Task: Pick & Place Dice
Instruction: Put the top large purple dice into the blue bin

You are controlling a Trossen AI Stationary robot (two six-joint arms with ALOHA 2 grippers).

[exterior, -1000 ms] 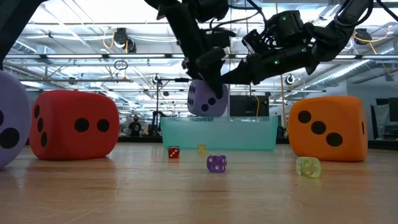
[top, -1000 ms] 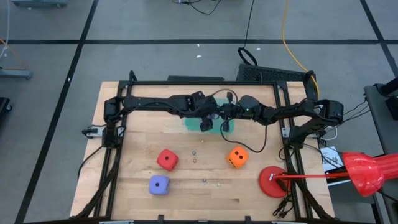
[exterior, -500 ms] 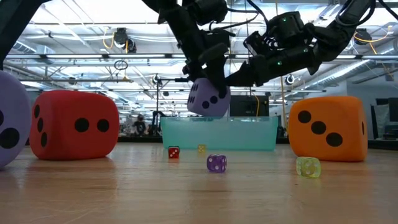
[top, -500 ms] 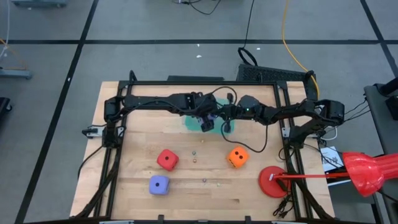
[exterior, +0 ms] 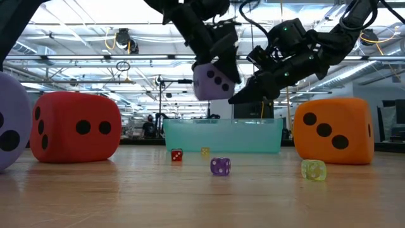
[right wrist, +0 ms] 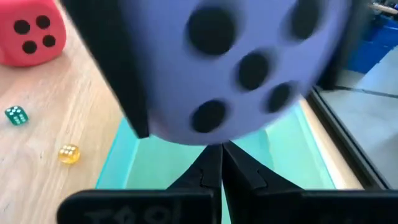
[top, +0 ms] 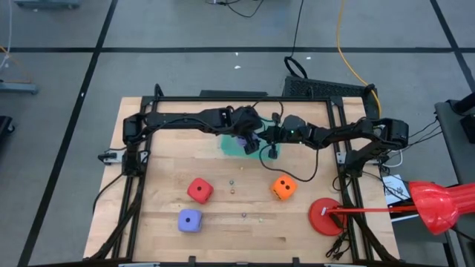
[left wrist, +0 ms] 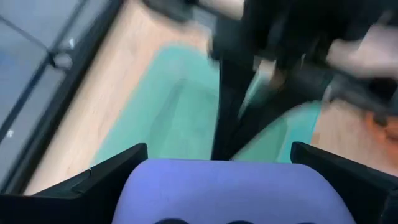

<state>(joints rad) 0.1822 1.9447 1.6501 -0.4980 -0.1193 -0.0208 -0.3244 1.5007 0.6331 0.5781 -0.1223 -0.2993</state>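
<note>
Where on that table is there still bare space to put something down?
Bare wood: the front strip right of the purple die, up to the red disc, and the left side beyond the red die. Tiny dice dot the gap between red and orange die. The back middle is crowded: both arms over the teal tray.

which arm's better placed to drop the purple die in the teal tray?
Left. Its gripper holds the purple die directly above the teal tray. The right gripper hangs beside it, fingers shut and empty.

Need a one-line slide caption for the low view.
Left gripper holds a purple die above the teal tray, right gripper alongside.
</note>
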